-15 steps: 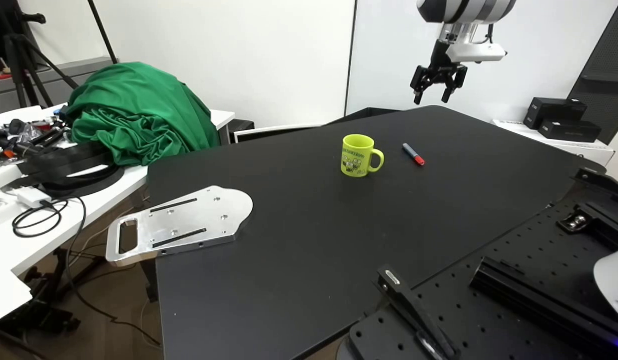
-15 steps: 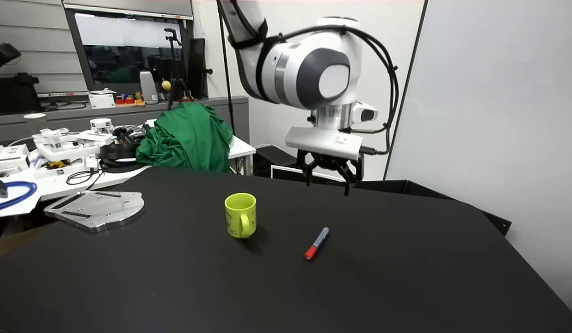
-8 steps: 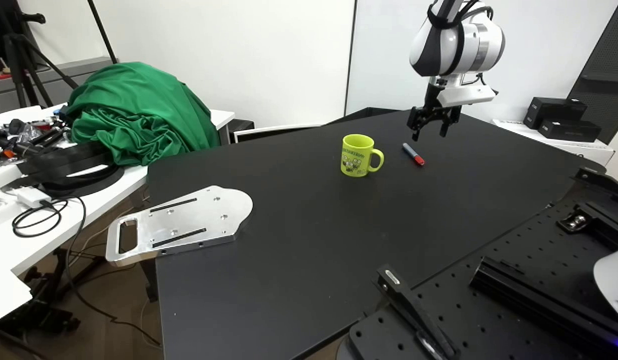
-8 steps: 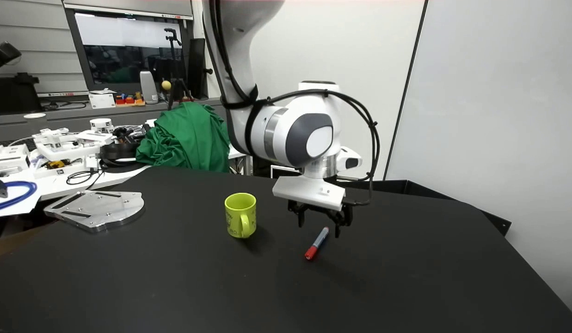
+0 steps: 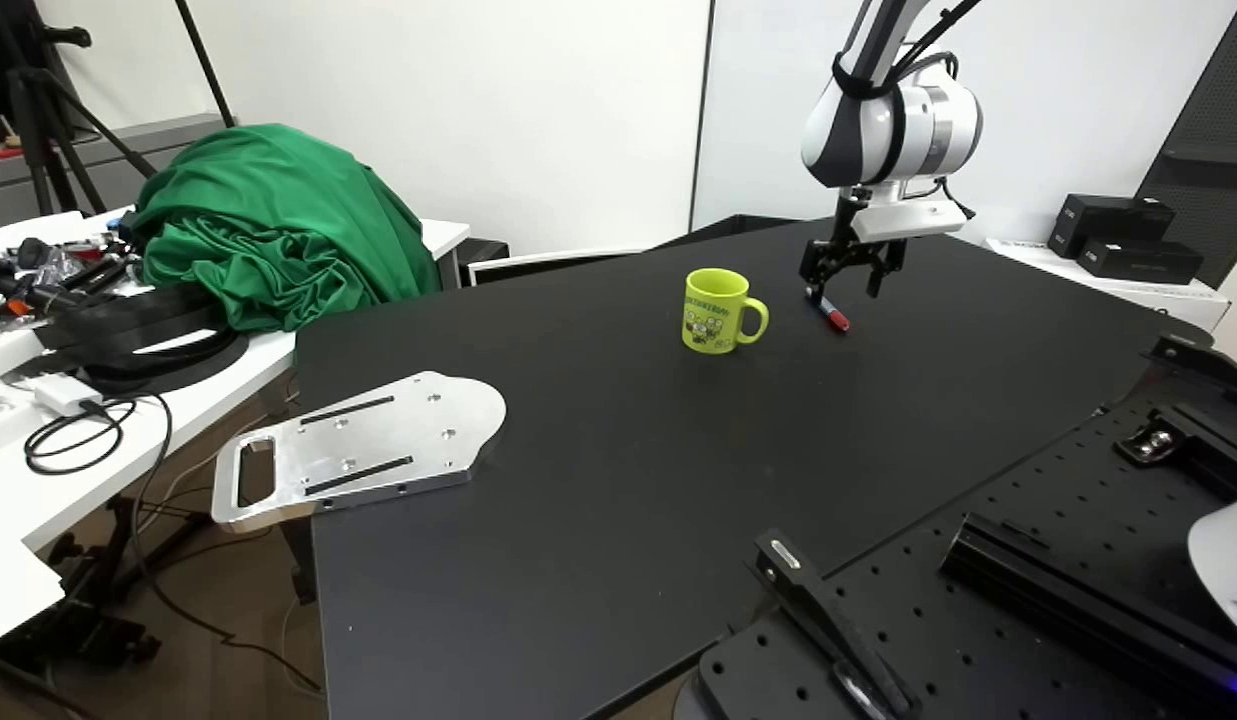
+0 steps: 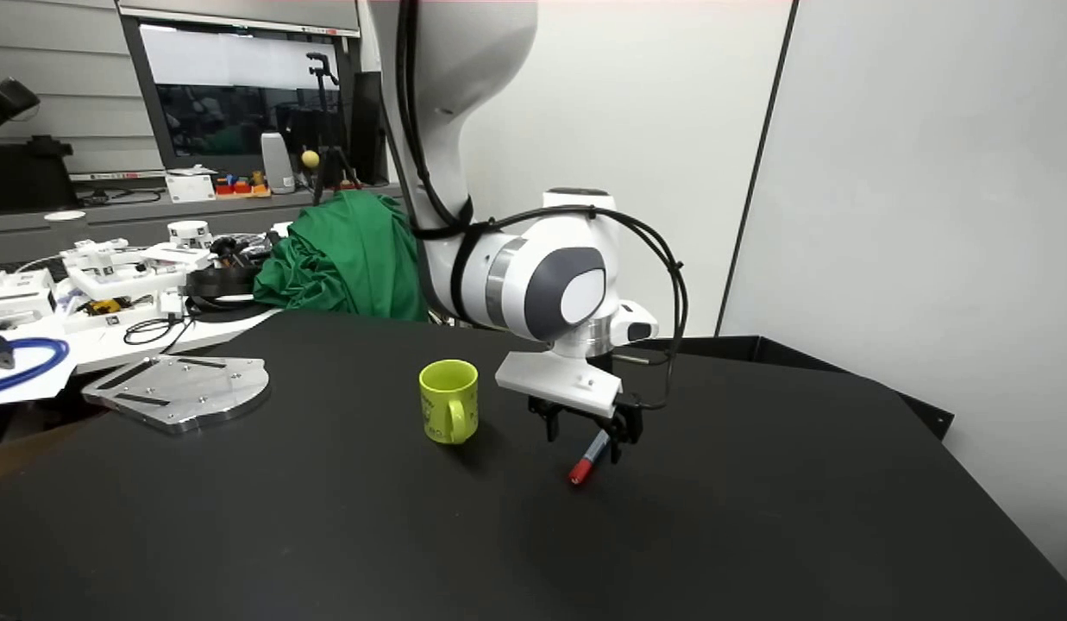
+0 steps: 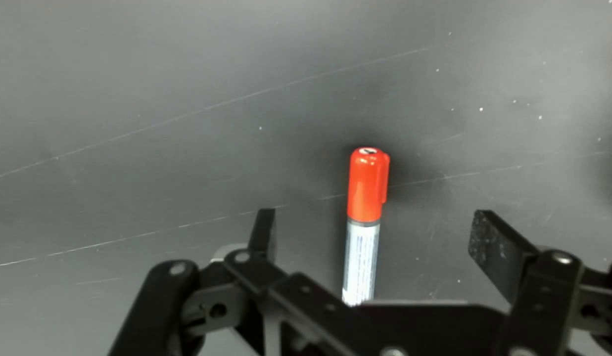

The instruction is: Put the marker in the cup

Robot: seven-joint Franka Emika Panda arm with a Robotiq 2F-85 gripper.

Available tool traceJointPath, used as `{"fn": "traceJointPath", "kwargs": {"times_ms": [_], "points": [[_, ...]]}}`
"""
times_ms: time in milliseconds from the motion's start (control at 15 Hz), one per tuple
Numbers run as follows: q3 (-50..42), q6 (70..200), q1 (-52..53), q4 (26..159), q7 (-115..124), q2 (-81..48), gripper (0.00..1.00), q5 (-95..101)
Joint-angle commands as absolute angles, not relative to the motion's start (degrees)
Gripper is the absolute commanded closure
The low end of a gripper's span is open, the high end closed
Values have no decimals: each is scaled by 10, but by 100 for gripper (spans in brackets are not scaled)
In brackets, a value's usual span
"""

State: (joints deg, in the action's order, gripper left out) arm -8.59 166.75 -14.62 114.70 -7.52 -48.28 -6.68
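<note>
In an exterior view the marker (image 6: pixel 590 458) lies on the table (image 6: pixel 369 535) at four o'clock from the cup (image 6: pixel 444 410), the gripper (image 6: pixel 584 448) above it with jaws spread wide, so this is likely the approach, calling next for lowering and closing.

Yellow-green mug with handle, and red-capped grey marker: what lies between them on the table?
In an exterior view, only black tabletop shows between the mug and the marker.

In both exterior views I see a silver plate (image 5: pixel 383 438) jutting past the edge of the black table (image 5: pixel 618 540) and green cloth (image 5: pixel 278 220) heaped on a white side table (image 5: pixel 13 510). In an exterior view I also spot black boxes (image 5: pixel 1138 262).
</note>
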Motion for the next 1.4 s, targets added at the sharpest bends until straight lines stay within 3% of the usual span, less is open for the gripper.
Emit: {"fn": "traceJointPath", "kwargs": {"times_ms": [0, 333, 400, 467, 1133, 1200, 1333], "points": [[-84, 1647, -158, 1107, -30, -509, 0, -70], [-92, 1632, -160, 1084, 9, -538, 0, -82], [-93, 1627, -160, 1080, 12, -543, 6, -80], [-94, 1625, -159, 1078, 16, -548, 26, -80], [-107, 1562, -146, 1045, 43, -534, 95, -77], [-111, 1544, -146, 1038, 46, -531, 99, -75], [-121, 1496, -144, 1022, 53, -520, 95, -72]]}}
